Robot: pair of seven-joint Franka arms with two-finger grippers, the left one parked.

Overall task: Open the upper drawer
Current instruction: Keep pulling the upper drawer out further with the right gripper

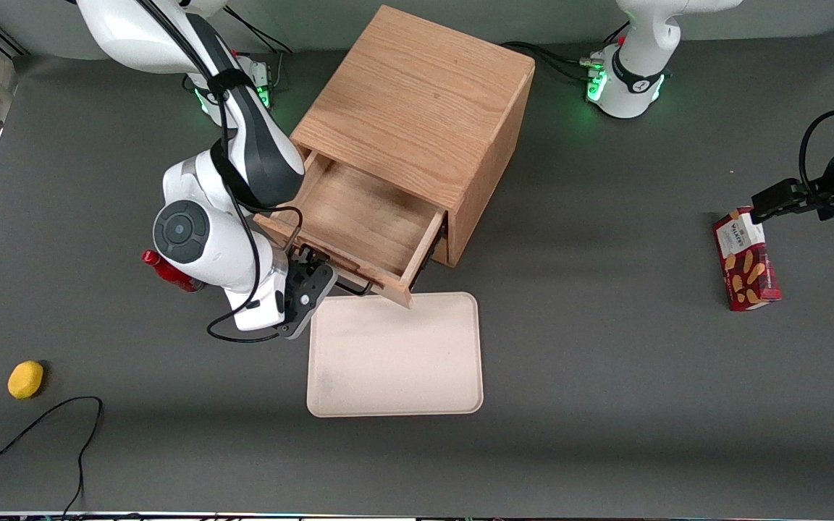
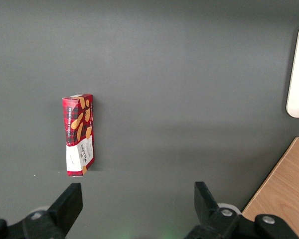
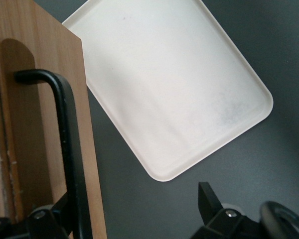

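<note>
The drawer [image 1: 363, 221] stands pulled well out of the cabinet [image 1: 424, 108]. In front of it, the gripper [image 1: 308, 289] is spread beside the handle [image 3: 65, 149], gripping nothing, with one finger hooked behind the handle.

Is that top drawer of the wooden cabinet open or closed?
Open: the upper drawer is pulled out of the cabinet, its bare wooden inside showing. The tool sits at its black handle.

The upper drawer [image 1: 359, 217] is showing light brown wood with a black handle [image 3: 70, 144]. The tray [image 1: 395, 354] is looking creamy white, the worktop [image 1: 605, 376] dark grey. The black tool [image 1: 308, 293] is sitting by the handle.
</note>
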